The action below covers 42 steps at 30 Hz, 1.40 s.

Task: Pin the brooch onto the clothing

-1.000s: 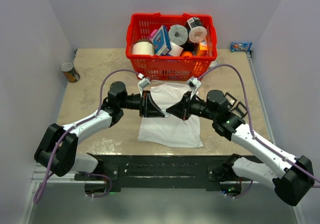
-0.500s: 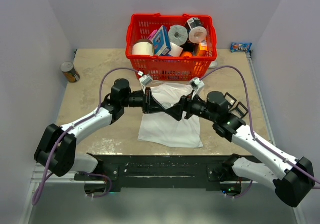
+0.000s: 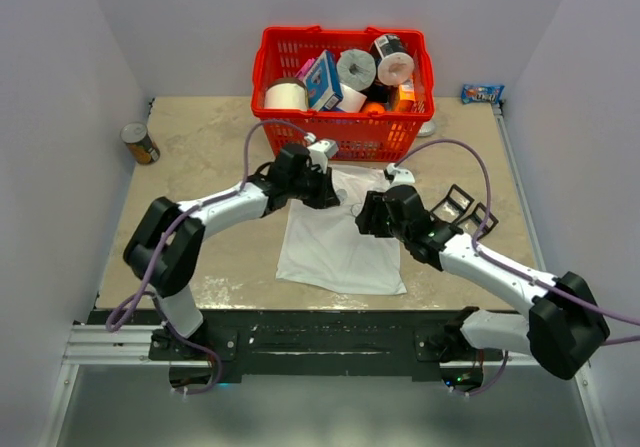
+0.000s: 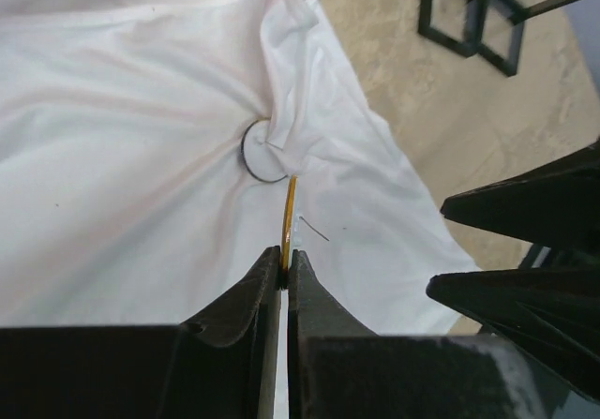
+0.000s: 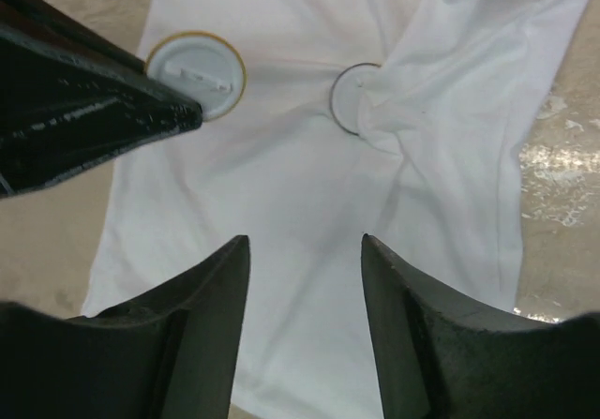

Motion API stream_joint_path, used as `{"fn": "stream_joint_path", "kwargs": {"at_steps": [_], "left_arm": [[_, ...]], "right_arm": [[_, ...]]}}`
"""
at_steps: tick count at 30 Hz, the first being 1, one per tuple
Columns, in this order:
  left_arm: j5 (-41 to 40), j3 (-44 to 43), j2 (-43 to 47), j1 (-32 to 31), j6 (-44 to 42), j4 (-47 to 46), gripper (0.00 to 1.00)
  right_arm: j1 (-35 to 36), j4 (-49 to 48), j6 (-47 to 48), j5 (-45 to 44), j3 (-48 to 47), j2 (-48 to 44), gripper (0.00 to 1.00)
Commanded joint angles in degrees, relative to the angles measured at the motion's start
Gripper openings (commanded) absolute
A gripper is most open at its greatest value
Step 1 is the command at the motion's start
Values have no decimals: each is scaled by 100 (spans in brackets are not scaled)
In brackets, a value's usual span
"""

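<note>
The clothing, a white T-shirt [image 3: 335, 252], lies flat between the arms. My left gripper [image 4: 284, 260] is shut on the brooch's orange-gold rimmed disc [image 4: 290, 217], held edge-on just above the shirt. From the right wrist that disc [image 5: 197, 72] shows its white back, pinched by the left fingers [image 5: 103, 119]. The dark-rimmed white round part [image 5: 354, 100] sits apart from it on the shirt, with fabric bunched over it. My right gripper [image 5: 305, 250] hangs open over the shirt [image 5: 309, 194], holding nothing. From above, the two grippers face each other near the collar, left gripper [image 3: 336, 197] and right gripper [image 3: 362, 214].
A red basket [image 3: 345, 137] full of rolls and boxes stands just behind the shirt. A tin can [image 3: 140, 143] is at the far left and a snack packet [image 3: 482, 94] at the far right corner. A black wire frame [image 3: 462, 207] lies right of the shirt.
My right gripper has opened and moved lower. The left arm has swung round and now reaches in from further back, still holding the disc. The bunched fabric has dropped flatter.
</note>
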State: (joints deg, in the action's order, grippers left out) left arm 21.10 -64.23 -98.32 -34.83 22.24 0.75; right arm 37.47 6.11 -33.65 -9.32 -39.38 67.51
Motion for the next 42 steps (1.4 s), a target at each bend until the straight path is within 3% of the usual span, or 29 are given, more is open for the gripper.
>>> {"fn": "stream_joint_path", "kwargs": {"at_steps": [1, 6, 10, 17, 31, 34, 39, 42], "left_arm": [[-274, -459, -476, -173, -106, 206, 0], [-115, -652, -855, -208, 149, -216, 0], [-448, -1091, -1136, -209, 0, -111, 0], [-1064, -1979, -1812, -209, -492, 390, 0], [-1196, -2498, -2455, -217, -659, 514, 0], [-1257, -2507, -2481, -226, -695, 496, 0], [-1354, -2463, -2499, -287, -808, 505, 0], [-1442, -2428, -2516, -375, -879, 513, 0]], "right_arm": [[-3, -224, -45, -825, -79, 473, 52], [-73, -487, 104, -975, -316, 1202, 46], [-266, -585, 218, -905, -606, 1782, 43], [-635, -874, 140, -755, -949, 2038, 43], [-882, -1208, -142, -737, -1485, 3075, 38], [-917, -1252, -212, -729, -1494, 3181, 31], [-917, -1270, -239, -738, -1477, 3164, 12], [-909, -1331, -248, -755, -1389, 3023, 7]]}}
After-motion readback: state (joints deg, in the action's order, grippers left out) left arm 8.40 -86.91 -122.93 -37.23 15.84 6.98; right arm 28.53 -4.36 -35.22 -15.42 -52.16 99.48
